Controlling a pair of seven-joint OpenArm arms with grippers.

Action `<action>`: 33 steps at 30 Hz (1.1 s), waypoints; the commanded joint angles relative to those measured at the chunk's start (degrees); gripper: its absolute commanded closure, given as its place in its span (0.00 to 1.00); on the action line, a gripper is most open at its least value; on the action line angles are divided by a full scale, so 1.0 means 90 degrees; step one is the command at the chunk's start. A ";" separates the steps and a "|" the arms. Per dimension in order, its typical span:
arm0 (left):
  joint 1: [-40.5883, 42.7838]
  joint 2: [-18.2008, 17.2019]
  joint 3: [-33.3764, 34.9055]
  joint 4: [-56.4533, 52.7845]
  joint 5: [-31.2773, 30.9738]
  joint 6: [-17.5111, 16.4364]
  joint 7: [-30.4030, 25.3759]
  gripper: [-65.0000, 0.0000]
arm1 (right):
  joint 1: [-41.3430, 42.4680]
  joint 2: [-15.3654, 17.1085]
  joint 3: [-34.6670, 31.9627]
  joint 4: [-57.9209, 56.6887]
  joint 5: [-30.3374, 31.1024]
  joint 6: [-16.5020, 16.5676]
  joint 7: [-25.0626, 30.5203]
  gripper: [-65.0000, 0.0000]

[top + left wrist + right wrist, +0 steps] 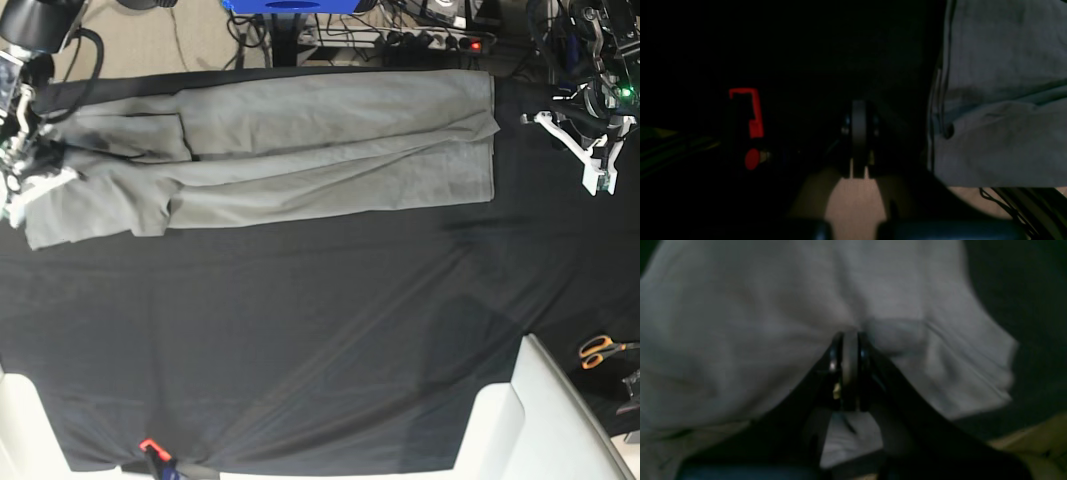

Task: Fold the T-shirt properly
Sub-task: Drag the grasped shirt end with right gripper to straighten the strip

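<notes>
The grey T-shirt [300, 150] lies folded lengthwise along the black cloth's [300, 340] far edge, right gripper [850, 340] jaws pinching its fabric, left gripper [858, 133] jaws pressed together, empty.

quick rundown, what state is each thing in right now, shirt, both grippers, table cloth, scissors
T-shirt: long sides folded in to a strip, lying flat across the far side of the table.
right gripper: shut on the T-shirt, pinching fabric at one end.
left gripper: shut, holding nothing, off the T-shirt's other end.
black cloth: spread over the table, lightly creased.
scissors: lying beside the table, untouched; open or closed too small to tell.
</notes>
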 commanded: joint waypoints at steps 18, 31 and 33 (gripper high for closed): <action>-0.0009 -0.0074 -0.0024 0.0087 -0.0001 0.0018 -0.0073 1.00 | 0.0115 -0.0497 -0.0691 0.1718 -0.0062 -0.0042 -0.0713 1.00; -0.0019 -0.0103 -0.0043 -0.0421 -0.0001 0.0018 -0.0083 1.00 | -0.0237 -0.0184 -0.0671 0.0565 -0.0053 -0.0853 0.0206 1.00; -0.0019 -0.0103 -0.0043 -0.0430 -0.0001 0.0018 -0.0083 1.00 | -0.0276 -0.0184 -0.0681 0.0663 -0.0053 -0.0892 0.0206 1.00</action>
